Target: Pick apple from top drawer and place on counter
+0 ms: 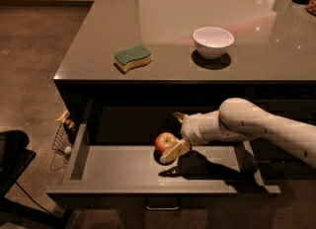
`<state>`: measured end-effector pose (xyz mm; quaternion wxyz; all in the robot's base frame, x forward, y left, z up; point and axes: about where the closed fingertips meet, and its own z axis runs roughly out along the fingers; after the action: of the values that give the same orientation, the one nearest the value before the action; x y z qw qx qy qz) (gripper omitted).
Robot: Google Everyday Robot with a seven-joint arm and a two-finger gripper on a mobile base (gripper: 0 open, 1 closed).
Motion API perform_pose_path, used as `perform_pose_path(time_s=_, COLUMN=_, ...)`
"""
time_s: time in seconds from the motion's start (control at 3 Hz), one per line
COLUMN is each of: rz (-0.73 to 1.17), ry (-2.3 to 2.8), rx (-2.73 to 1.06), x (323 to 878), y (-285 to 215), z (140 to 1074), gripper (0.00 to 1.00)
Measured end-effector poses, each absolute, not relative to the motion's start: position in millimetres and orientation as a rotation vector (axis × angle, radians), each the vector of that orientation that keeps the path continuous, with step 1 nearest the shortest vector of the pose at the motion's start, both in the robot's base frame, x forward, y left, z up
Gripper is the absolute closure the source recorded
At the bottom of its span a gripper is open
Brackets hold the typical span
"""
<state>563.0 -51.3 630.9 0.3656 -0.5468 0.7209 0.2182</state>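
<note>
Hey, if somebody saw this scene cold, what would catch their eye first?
The white arm reaching into the open top drawer, its hand open at the red apple near the drawer's middle. Up on the counter, a green-and-yellow sponge sits to the left and a white bowl to the right.
</note>
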Motion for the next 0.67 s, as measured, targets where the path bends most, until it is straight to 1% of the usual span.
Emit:
perform_pose_path(time_s=0.33, rz=0.558, ry=1.883, rx=-1.441, x=553.7, y=-54.7, z=622.3, gripper=0.18)
perform_pose_path(time_s=0.67, rz=0.581, ry=1.863, rx=-1.469, x=541.7, y=-36.6, z=633.2, gripper=0.49)
